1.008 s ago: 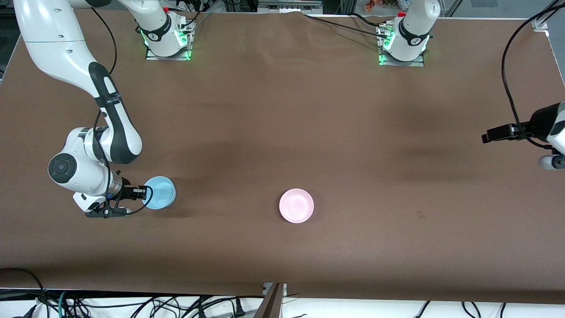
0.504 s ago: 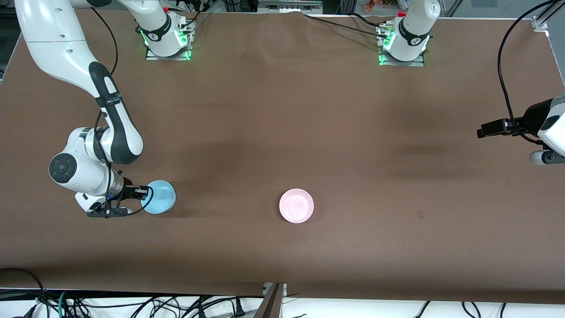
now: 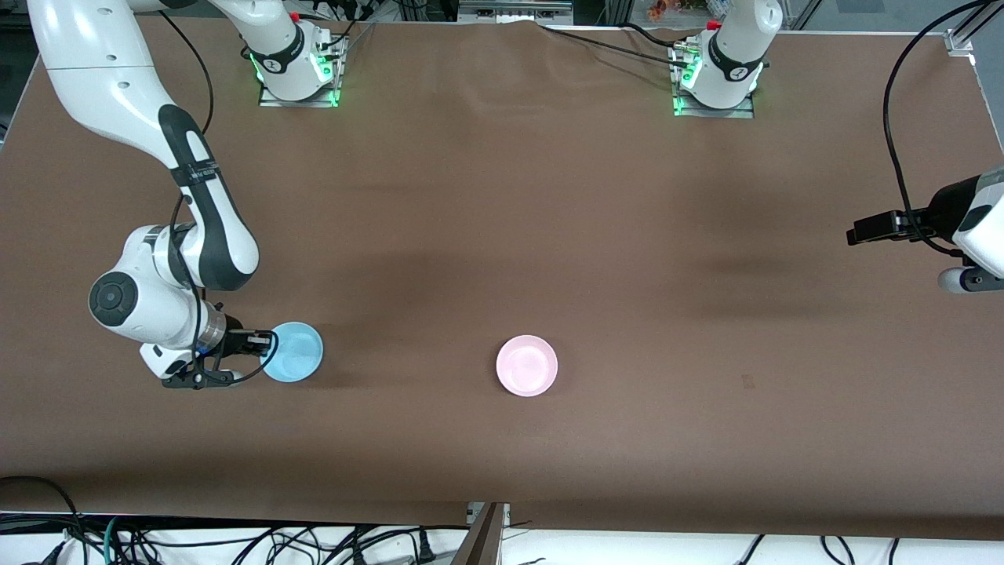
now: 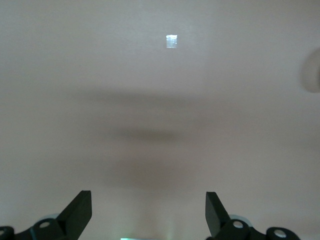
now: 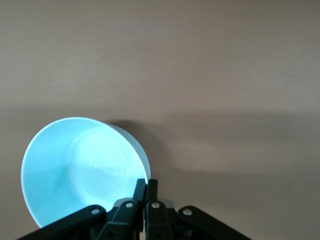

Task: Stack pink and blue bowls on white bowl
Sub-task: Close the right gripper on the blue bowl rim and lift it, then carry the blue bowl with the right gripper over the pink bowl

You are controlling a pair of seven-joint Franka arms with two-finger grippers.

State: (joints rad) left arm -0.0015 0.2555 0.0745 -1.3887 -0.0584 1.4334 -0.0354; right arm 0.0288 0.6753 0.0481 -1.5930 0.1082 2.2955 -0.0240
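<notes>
Front view: the right hand (image 3: 263,343) is clamped on the rim of the small light-blue plastic bowl (image 3: 294,362), carrying it over the brown bench (image 3: 502,235). The pale pink plastic bowl (image 3: 527,365) sits toward the bench's middle, well apart from that hand; it likely hides the white one. Next, probably carry blue over pink.

Left wrist view: the left hand (image 4: 148,212), waiting, fingers apart, empty.

Right wrist view: the closed fingers (image 5: 139,192) show, pinching the tilted rim.

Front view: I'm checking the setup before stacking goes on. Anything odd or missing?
No white bowl shows, only the pink bowl on the table, and the blue bowl, pinched at its rim by the right gripper and tilted.
</notes>
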